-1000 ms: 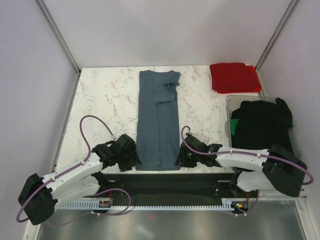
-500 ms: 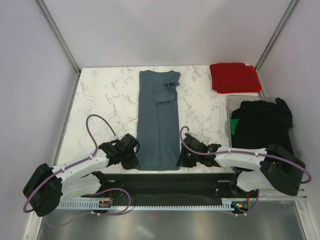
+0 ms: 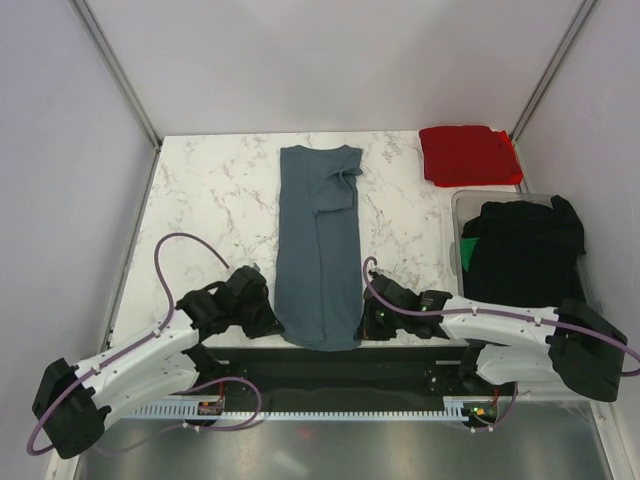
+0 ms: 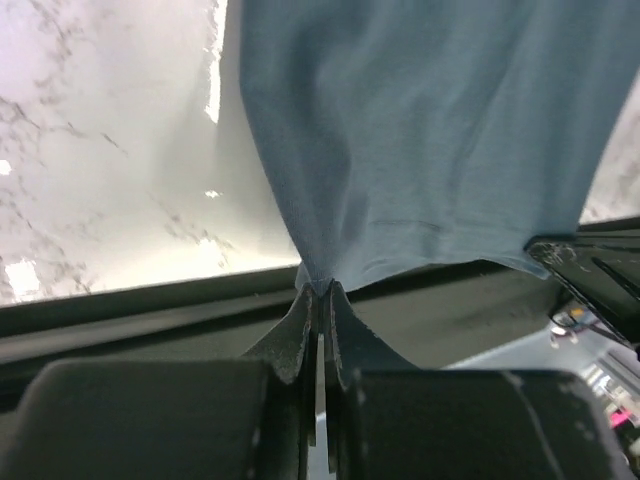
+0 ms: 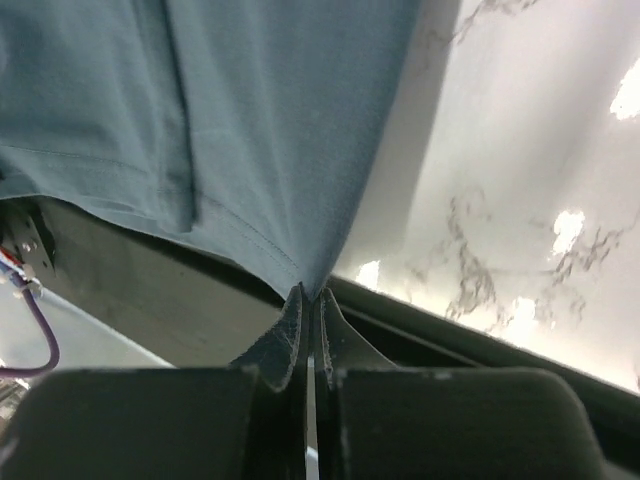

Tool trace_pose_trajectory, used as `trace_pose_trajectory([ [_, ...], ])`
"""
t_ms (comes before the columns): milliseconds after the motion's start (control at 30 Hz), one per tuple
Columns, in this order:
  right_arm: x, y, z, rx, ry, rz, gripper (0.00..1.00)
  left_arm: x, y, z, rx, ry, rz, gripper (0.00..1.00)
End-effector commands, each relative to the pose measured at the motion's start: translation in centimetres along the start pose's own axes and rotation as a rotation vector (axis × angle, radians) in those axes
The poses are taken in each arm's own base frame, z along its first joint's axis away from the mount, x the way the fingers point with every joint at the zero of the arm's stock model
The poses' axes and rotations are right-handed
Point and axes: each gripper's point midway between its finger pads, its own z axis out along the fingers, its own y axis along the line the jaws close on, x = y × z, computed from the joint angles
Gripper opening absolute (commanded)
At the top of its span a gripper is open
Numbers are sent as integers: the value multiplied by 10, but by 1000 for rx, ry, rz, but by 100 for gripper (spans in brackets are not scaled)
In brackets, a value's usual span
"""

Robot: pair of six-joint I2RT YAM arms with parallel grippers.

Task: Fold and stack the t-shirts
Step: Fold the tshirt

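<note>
A slate blue-grey t-shirt [image 3: 318,245], folded lengthwise into a narrow strip, lies down the middle of the marble table, its sleeves tucked in at the far end. My left gripper [image 3: 272,322] is shut on its near left hem corner [image 4: 318,282]. At the near right hem corner [image 5: 312,290] my right gripper [image 3: 362,322] is shut on the cloth. Both corners are lifted and the hem [image 4: 450,255] sags between them over the table's front edge. A folded bright red t-shirt [image 3: 468,154] lies at the far right. Black t-shirts [image 3: 525,250] are heaped in a bin.
The clear plastic bin [image 3: 460,205] stands at the right edge of the table. Grey walls close in the back and both sides. A black rail [image 3: 330,375] with the arm bases runs along the near edge. Bare marble [image 3: 210,205] lies left of the shirt.
Both grippers have closed on the shirt's near hem corners and lifted them slightly. The near hem now curves and hangs past the table edge.
</note>
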Motion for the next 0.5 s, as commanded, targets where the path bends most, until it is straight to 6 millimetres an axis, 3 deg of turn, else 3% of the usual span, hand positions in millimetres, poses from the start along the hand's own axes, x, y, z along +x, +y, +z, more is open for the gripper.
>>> trace_pose_trajectory([
  [0, -5, 11, -19, 19, -17, -1, 0, -2, -19, -25, 54, 3, 8, 2],
  [33, -5, 12, -26, 23, -15, -1, 0, -10, -31, -37, 78, -20, 26, 2],
  [67, -22, 19, -33, 29, -84, -10, 0, -13, -28, -42, 48, -31, 34, 2],
  [133, -32, 19, -43, 68, -117, -31, 0, -22, -31, -51, 17, -55, 62, 2],
  [167, -46, 33, -52, 52, -155, -41, 0, -30, -42, -64, 28, -81, 75, 2],
  [233, -61, 31, -57, 104, -181, -77, 0, -46, -54, -74, 17, -133, 106, 2],
  [267, -73, 42, -64, 88, -203, -84, 0, -53, -55, -76, -1, -155, 114, 2],
  [467, -136, 46, -69, 132, -276, -123, 0, -88, -74, -76, -49, -194, 136, 2],
])
